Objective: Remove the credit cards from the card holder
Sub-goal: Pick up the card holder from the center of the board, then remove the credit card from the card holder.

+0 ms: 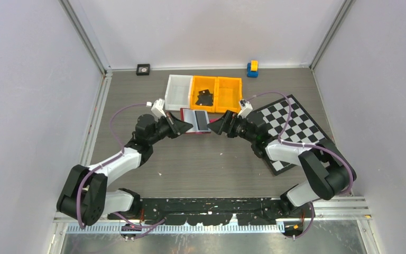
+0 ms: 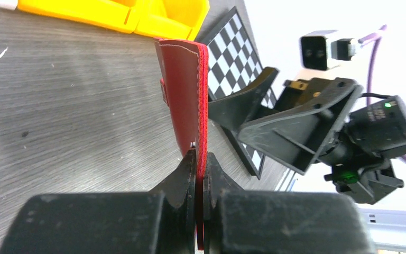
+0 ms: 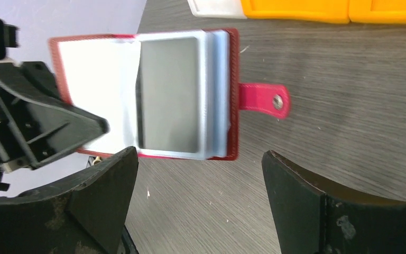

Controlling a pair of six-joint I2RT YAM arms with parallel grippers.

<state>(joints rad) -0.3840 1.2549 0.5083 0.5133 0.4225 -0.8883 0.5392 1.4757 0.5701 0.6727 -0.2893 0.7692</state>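
The red card holder (image 1: 196,121) is held open in the air over the table's middle, between both grippers. My left gripper (image 2: 201,159) is shut on the edge of its red cover (image 2: 185,95), which stands on edge in the left wrist view. In the right wrist view the pale bluish inner sleeves (image 3: 217,95) face me, and a grey card-like rectangle (image 3: 169,95) shows in the front sleeve. The snap tab (image 3: 261,99) sticks out to the right. My right gripper (image 3: 200,156) is open just to the right of the holder, with nothing between its fingers. No credit cards lie loose on the table.
Behind the holder stand a white bin (image 1: 178,90) and two orange bins (image 1: 217,92), one holding black pieces (image 1: 205,97). A chequered board (image 1: 291,127) lies to the right under the right arm. A blue-and-yellow toy (image 1: 252,69) and a small black square (image 1: 143,69) sit by the back wall.
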